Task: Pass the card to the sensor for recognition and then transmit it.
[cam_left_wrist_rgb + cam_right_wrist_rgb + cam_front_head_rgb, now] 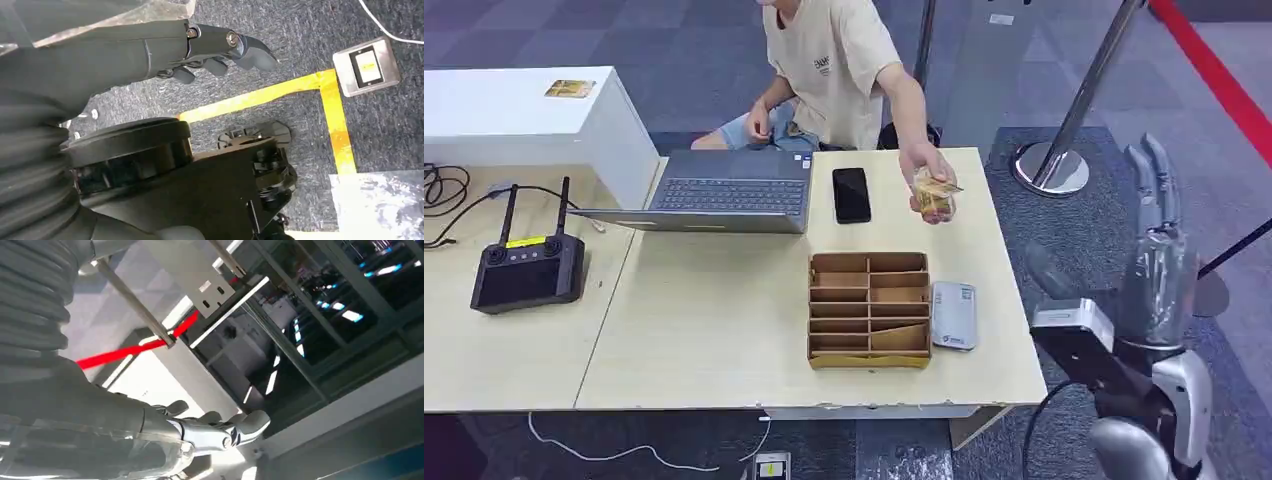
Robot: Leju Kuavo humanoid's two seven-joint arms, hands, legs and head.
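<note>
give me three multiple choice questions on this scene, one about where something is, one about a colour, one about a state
1. Where does the black phone lie?
A. on the table just right of the laptop
B. inside the cardboard tray
C. on the white box

2. What colour is the cardboard tray?
A. blue
B. brown
C. white

3. What is the state of the robot's right hand?
A. gripping the card
B. pressing on the tray
C. raised beside the table, holding nothing

Answers:
1. A, the phone lies flat on the table next to the laptop's right edge.
2. B, the divided tray is plain brown cardboard.
3. C, the right hand is up with fingers extended, while the card is in the person's hand.
</note>
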